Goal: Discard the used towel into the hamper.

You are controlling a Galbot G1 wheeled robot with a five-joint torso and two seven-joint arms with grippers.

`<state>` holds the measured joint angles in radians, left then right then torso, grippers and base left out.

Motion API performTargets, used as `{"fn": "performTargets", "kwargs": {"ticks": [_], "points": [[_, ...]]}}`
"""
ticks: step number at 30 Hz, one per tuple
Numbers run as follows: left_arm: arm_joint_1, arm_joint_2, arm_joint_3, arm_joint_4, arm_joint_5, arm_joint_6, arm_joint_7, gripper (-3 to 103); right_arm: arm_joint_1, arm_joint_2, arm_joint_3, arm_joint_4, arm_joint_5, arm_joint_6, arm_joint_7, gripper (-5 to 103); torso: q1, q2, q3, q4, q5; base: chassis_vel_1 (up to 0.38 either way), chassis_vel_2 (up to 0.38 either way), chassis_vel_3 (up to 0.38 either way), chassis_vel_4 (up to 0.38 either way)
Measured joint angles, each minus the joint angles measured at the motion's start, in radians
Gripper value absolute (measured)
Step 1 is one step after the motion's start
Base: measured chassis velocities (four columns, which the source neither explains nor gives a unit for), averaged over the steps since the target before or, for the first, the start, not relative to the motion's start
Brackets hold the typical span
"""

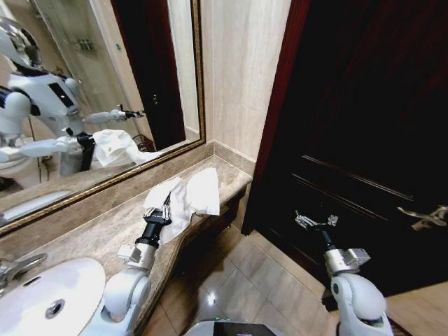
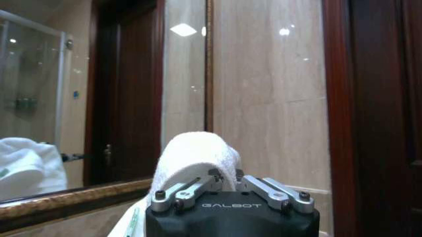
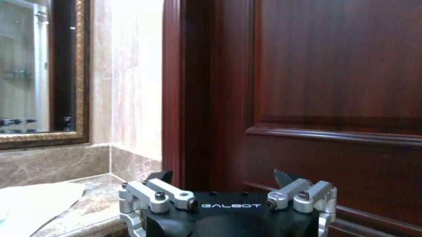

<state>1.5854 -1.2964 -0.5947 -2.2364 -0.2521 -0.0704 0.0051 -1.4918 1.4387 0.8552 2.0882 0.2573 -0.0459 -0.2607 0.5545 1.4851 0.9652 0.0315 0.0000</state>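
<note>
Here the left gripper (image 1: pixel 166 203) is clamped on the white towel (image 1: pixel 187 196), which lies on the counter (image 1: pixel 91 234) just below the mirror (image 1: pixel 84 91); the right gripper (image 1: pixel 313 221) hovers off the counter before the dark door (image 1: pixel 364 140), fingers apart.

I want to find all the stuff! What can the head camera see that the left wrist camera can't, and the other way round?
Head view alone: the white sink, the marble counter, the right gripper open in front of the dark door, and the left arm reaching to the towel. Left wrist view alone: a close look at the left gripper shut on a raised fold of towel. Both: the white towel, the gold-framed mirror and the beige wall.
</note>
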Motion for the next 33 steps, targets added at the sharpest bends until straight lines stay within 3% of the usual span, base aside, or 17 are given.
{"fn": "performTargets", "kwargs": {"ticks": [33], "points": [[0.000, -0.011, 0.006, 0.042, 0.049, -0.016, 0.031, 3, 0.020, -0.033, 0.017, -0.040, 0.013, 0.031, 0.001, 100, 0.000, 0.000, 0.000, 0.0003, 0.0002, -0.063, -0.143, -0.148, -0.061]]}}
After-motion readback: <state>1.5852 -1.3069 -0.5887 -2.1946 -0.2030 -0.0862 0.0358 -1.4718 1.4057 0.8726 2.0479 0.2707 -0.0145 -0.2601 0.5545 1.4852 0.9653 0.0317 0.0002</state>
